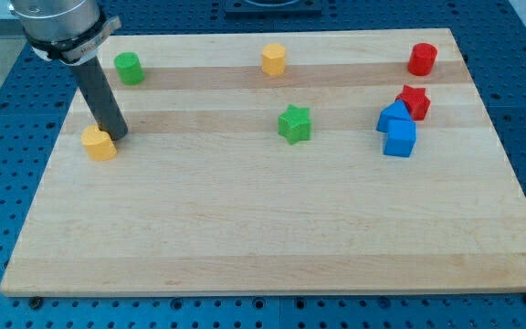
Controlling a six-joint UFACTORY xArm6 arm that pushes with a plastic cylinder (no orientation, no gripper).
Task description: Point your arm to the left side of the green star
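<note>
The green star (294,123) lies on the wooden board (263,238), a little right of the middle and toward the view's top. My rod comes down from the view's top left, and my tip (117,134) rests on the board far to the left of the star. The tip is right beside a yellow block (99,143), at its upper right edge. Whether it touches that block I cannot tell.
A green cylinder (129,68) sits at the top left, a yellow hexagonal block (274,59) at the top middle, a red cylinder (422,58) at the top right. A red star (414,101) and two blue blocks (396,129) cluster at the right.
</note>
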